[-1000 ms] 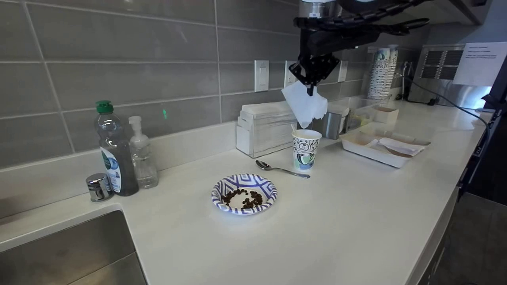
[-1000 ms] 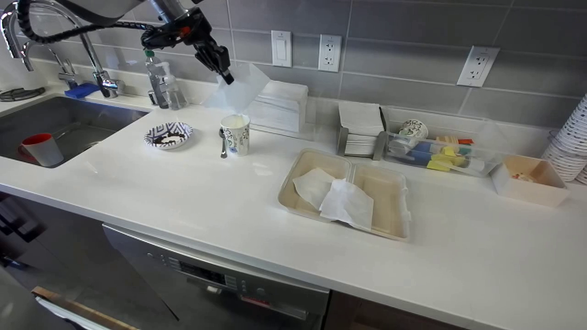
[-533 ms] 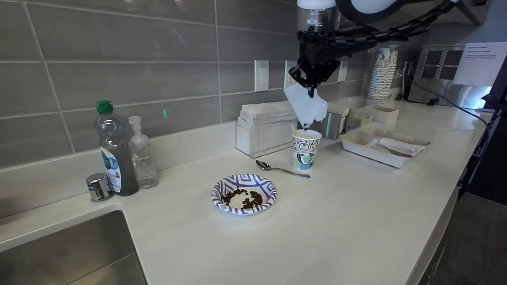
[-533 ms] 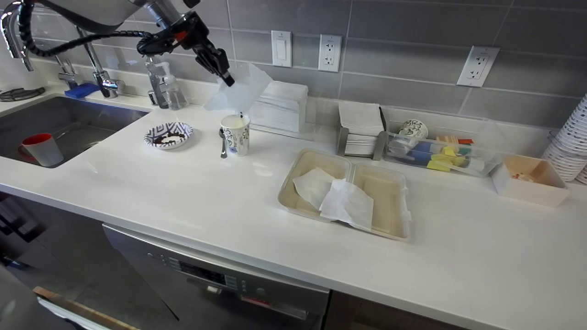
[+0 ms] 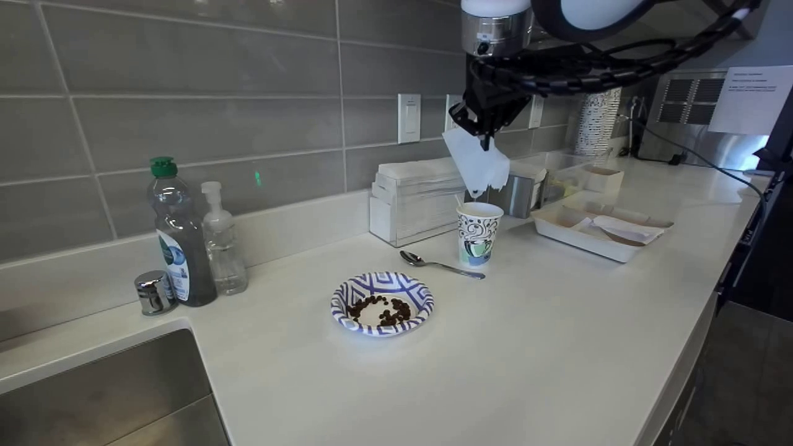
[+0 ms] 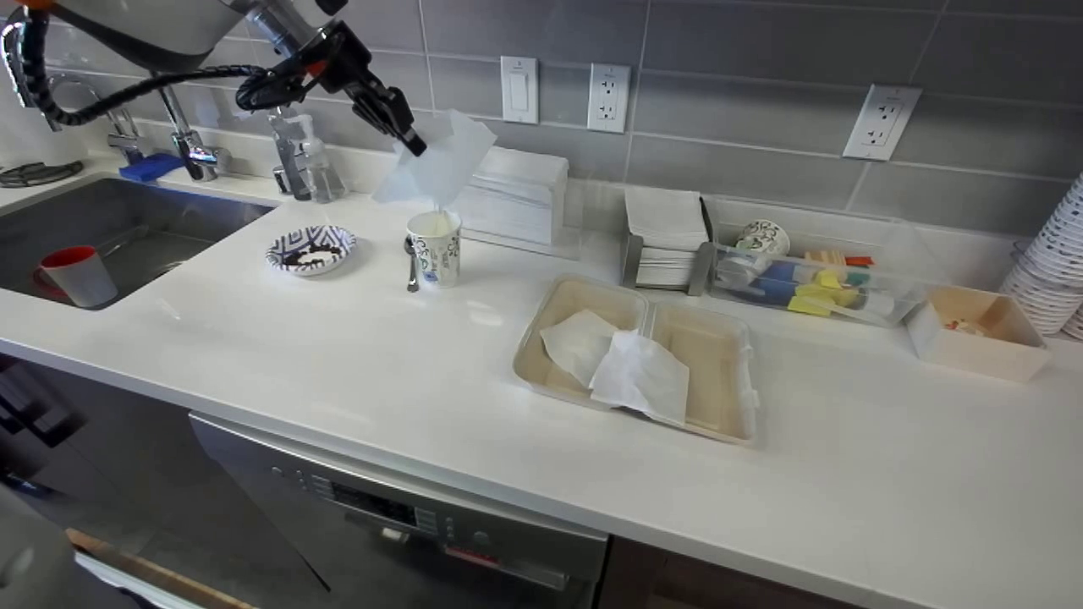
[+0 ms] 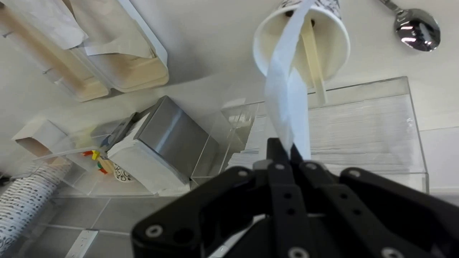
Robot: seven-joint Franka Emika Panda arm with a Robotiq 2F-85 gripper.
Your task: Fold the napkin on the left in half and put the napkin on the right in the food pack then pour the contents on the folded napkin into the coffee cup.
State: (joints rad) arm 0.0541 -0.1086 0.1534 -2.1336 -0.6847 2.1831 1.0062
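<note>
My gripper (image 7: 288, 149) is shut on the top of the folded napkin (image 7: 281, 89), which hangs tilted from the fingertips. In both exterior views the napkin (image 5: 474, 162) slopes down, its lower edge just above the mouth of the coffee cup (image 5: 478, 241). The cup stands upright on the counter with a pale stirring stick (image 7: 311, 53) in it. A few dark bits of the contents (image 7: 289, 13) show inside the cup; the napkin hides part of its inside. The food pack (image 6: 719, 376) lies open, with the right napkin (image 6: 640, 376) across its hinge and more white paper beside it.
A blue-patterned bowl (image 5: 384, 282) with dark bits and a spoon (image 5: 443, 266) lie near the cup. Directly behind the cup stands a clear napkin box (image 5: 427, 204). Farther along are a metal napkin holder (image 6: 668, 245) and a clear bin (image 6: 812, 288). The sink (image 6: 161, 228) lies beyond the bowl.
Half a second ago dark bits were dropping from the napkin's lower edge toward the cup; now hardly any show there. The arm has tilted slightly, and the napkin stays over the cup.
</note>
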